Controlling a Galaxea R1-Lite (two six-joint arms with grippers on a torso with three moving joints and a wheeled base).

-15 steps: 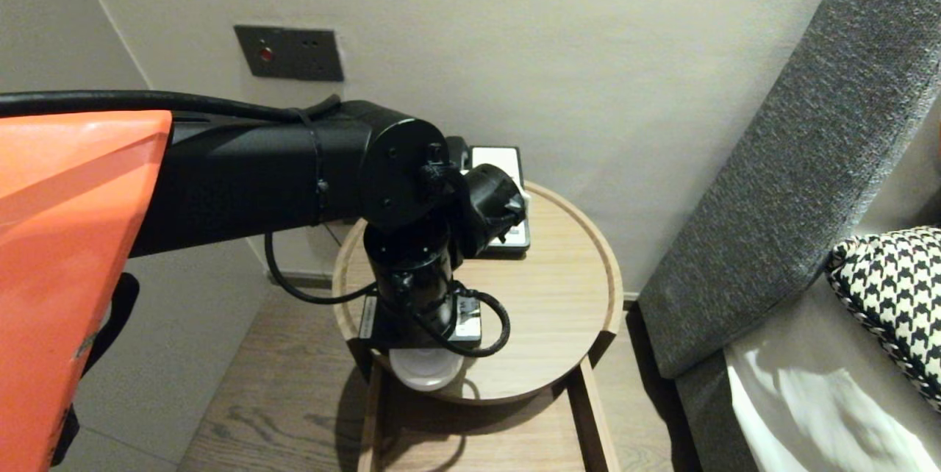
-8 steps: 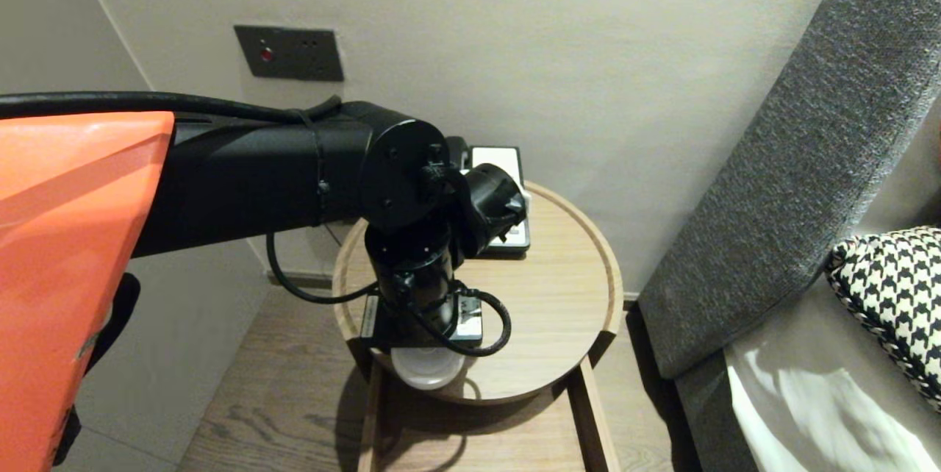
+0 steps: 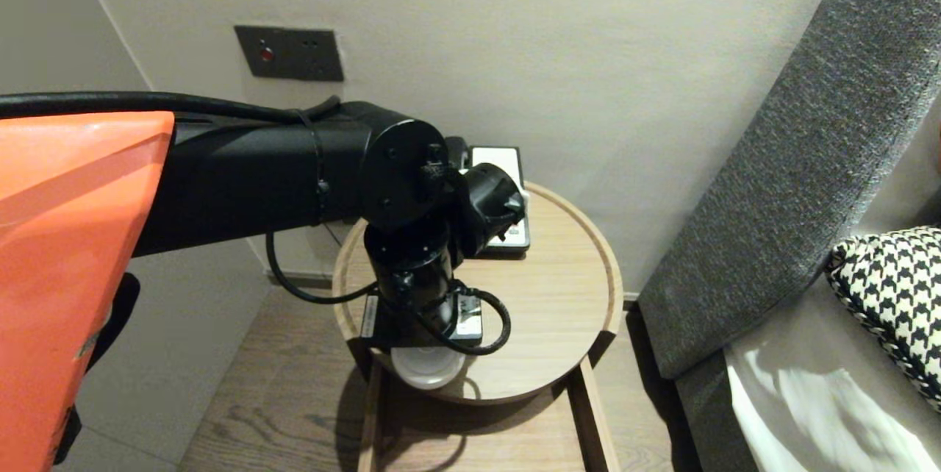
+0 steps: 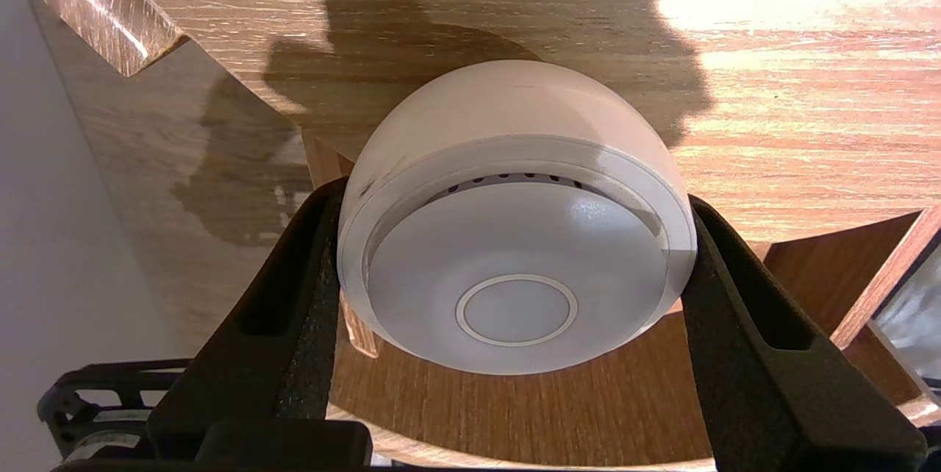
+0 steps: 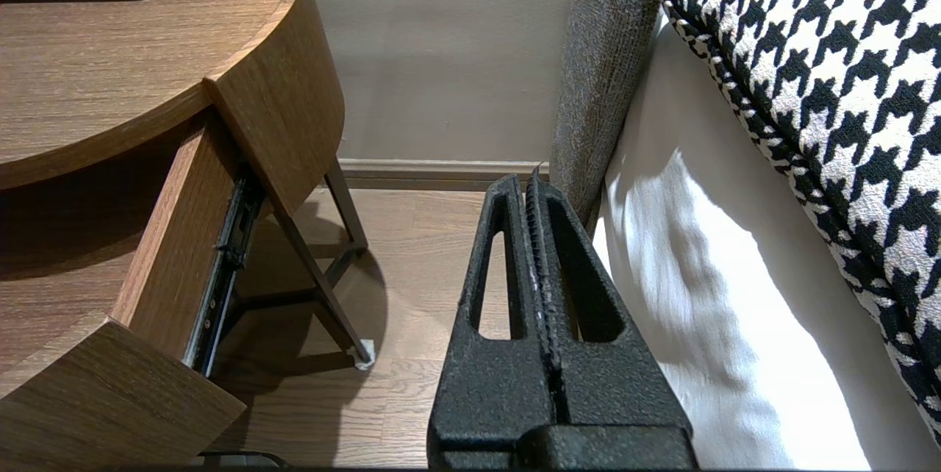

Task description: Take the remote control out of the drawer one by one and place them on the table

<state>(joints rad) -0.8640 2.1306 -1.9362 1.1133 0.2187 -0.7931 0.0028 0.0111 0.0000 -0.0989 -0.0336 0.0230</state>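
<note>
Head view: a black robot arm with an orange cover enters from the left of the frame and bends down over a round wooden worktop (image 3: pixel 566 288) standing against a beige wall at the centre. The wrist hides most of the left hand (image 4: pixel 514 200) in this view. Just under it, at lower centre of the frame, a white dome (image 3: pixel 426 369) sits at the front rim of the worktop, above an open drawer (image 3: pixel 588 420).

Left wrist view: the left hand grips the white dome (image 4: pixel 514 237), one black finger (image 4: pixel 294 295) pressed to each side of it. The dome is smooth, with a flat face that bears a thin ring and a row of small holes near the edge. Wood grain and the dome's shadow lie behind it. Whether the dome rests on the wood or hangs just clear of it cannot be told.

At the back of the worktop, near the wall, lies a black device with a white panel (image 3: pixel 507 163), partly hidden by the arm. A dark switch plate (image 3: pixel 289 53) with a red dot is on the wall at upper left of the frame. A grey padded headboard (image 3: pixel 794 148) runs down the right side, with a black-and-white checked cushion (image 3: pixel 893 295) and a white sheet (image 3: pixel 809 413) at lower right.

Right wrist view: the right hand (image 5: pixel 531 185) is closed on nothing, its two black fingers pressed flat together. It is parked low between the drawer side (image 5: pixel 162 251) and the bed, above the wooden floor (image 5: pixel 426 251).
</note>
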